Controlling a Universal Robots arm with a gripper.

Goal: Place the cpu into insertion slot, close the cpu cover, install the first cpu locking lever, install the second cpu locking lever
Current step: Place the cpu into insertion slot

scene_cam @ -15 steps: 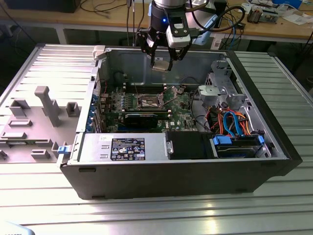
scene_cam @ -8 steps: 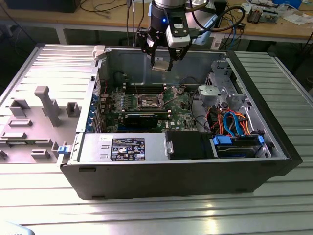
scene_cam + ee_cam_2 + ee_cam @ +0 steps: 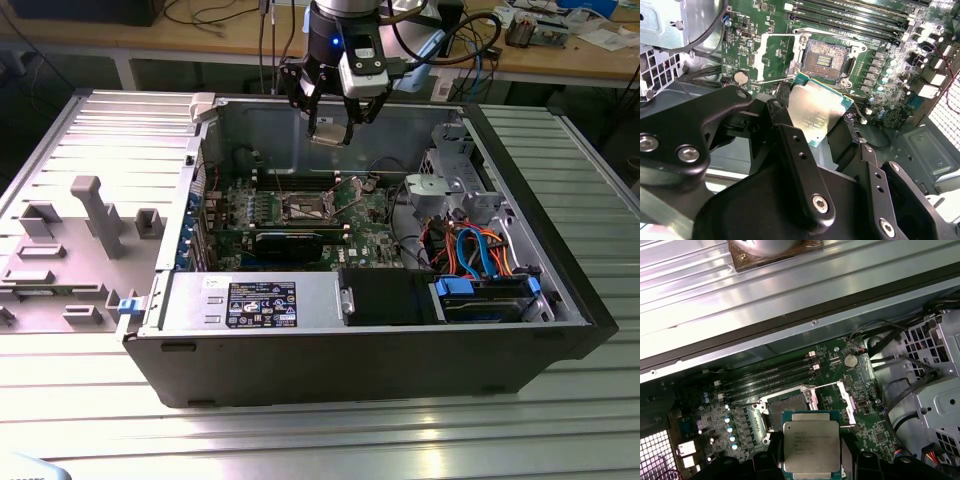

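My gripper (image 3: 331,128) hangs above the open computer case, shut on the cpu (image 3: 328,134), a flat silvery square with a green edge. Both wrist views show the cpu (image 3: 815,107) (image 3: 811,445) held between black fingers (image 3: 776,111), off the board. The insertion slot (image 3: 304,208) (image 3: 824,59) (image 3: 786,408) lies bare on the green motherboard, with its dark centre showing. Beside it the cpu cover (image 3: 761,54) (image 3: 849,405) stands swung open on its hinge. A thin locking lever (image 3: 774,79) sticks out next to the cover.
The case (image 3: 380,350) has a black box and labelled power unit along its front wall. A drive cage with blue and orange cables (image 3: 470,250) fills the exterior view's right. Long black card slots (image 3: 770,377) run beside the socket. A grey fixture plate (image 3: 80,235) lies outside the case.
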